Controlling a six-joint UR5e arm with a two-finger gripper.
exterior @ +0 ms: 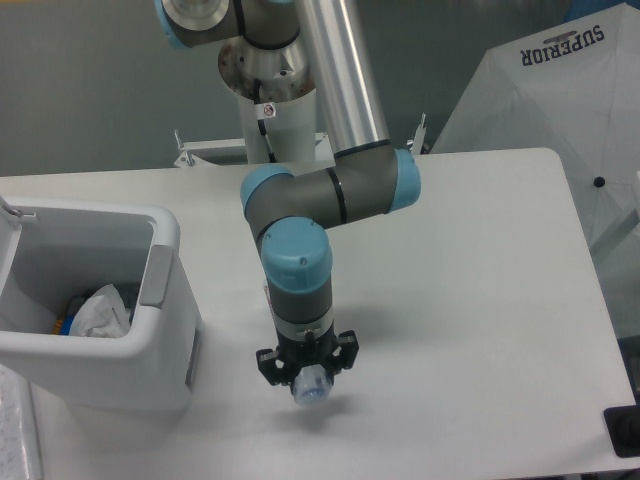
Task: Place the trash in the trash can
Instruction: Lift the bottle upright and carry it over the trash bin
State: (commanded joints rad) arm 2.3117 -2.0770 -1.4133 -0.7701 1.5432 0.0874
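gripper (306, 375): pointing straight down over the table's front middle, fingers clamped on the bottle
bottle (309, 387): clear, seen nearly end-on below the fingers, so its long axis looks close to vertical; only the lower end shows, label not readable; it appears lifted off the table, a faint shadow under it
bin (150, 345): at the table's left edge, well to the left of the gripper as the camera sees it; open top, thick rim, grey handle on the side facing the arm
tissue (100, 312): white wad already inside the bin, against its near-right inner wall; something blue and orange beside it, too small to name
key relation: the bottle hangs lower than the bin rim appears from here, so by my reading it must rise before crossing the rim by the handle
table (480, 300): plain white, flat, nothing standing between gripper and bin
room: grey wall behind, a white umbrella off the right edge
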